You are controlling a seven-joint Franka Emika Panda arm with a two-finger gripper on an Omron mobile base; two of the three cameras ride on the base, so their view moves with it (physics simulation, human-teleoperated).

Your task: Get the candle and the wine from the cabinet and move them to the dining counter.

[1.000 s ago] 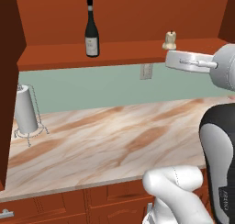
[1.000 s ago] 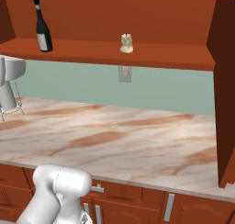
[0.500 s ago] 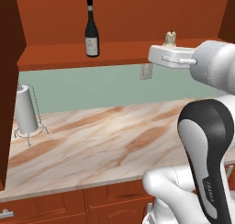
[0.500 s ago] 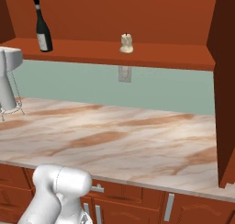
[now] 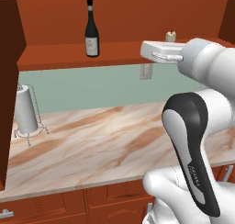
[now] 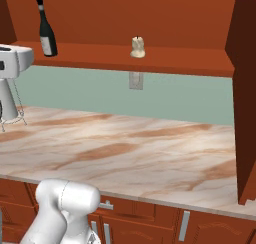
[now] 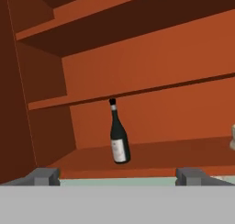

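Note:
The wine (image 5: 92, 30) is a dark bottle with a pale label, standing upright on the left of the open cabinet's lower shelf (image 5: 114, 53). The candle (image 5: 170, 36), small and cream, sits further right on the same shelf. My gripper (image 5: 151, 51) hangs in front of the shelf edge, below and left of the candle and well right of the bottle. In the hand view the fingertips (image 7: 43, 176) stand wide apart with nothing between them; my gripper (image 7: 118, 177) is open and faces the wine (image 7: 118, 136), with the candle (image 7: 233, 138) at the right edge. The dining counter is out of view.
A white paper-towel roll (image 5: 25, 110) on a wire stand sits at the left of the marble wall counter (image 5: 101, 140). An outlet (image 5: 147, 70) is on the green wall. Open cabinet doors jut out at the left (image 5: 9, 81) and at the right (image 6: 245, 88).
The hand has swung left and slightly up along the shelf front, from near the right edge of the left base view to below the candle. Bottle and candle have not moved.

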